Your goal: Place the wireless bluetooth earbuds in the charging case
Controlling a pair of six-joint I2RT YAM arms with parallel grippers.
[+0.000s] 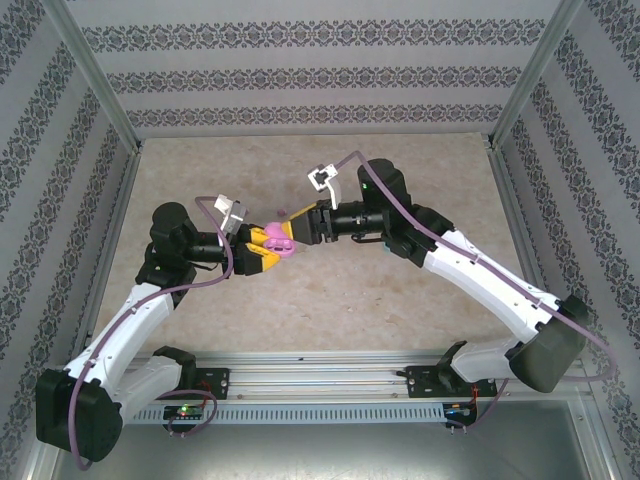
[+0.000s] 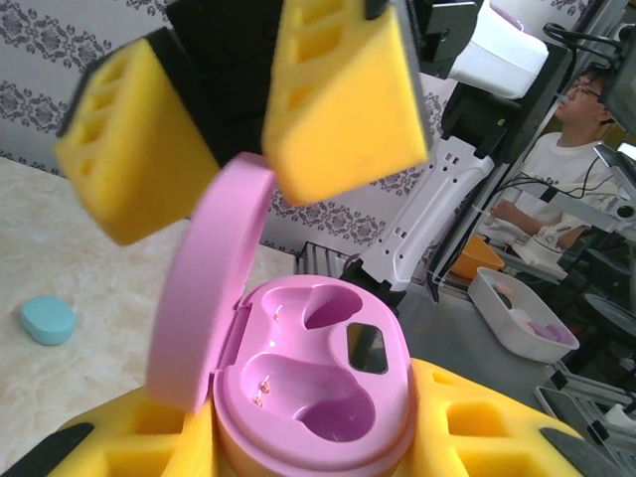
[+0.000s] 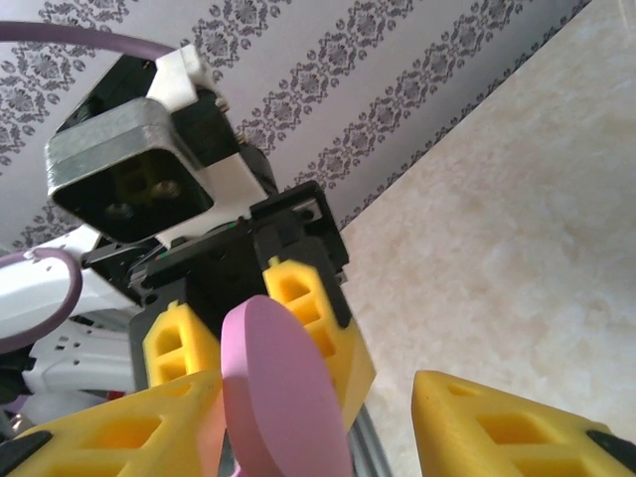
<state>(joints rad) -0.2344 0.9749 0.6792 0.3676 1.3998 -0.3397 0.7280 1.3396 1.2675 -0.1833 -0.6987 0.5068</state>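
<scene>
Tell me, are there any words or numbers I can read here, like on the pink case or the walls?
None: no word, number or brand can be read.
pink charging case: plain, with no print on the lid or inside.
wallpaper: only flowery patterns, no letters.
small boards by the arms' bases: any marks are too small to read.

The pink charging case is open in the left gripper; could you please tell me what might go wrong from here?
1. The left gripper holds the pink charging case only by its base, off the table; a push from the right gripper on the lid could twist it loose.
2. The lid stands upright between the right gripper's parted fingers and may swing shut once they leave.
</scene>
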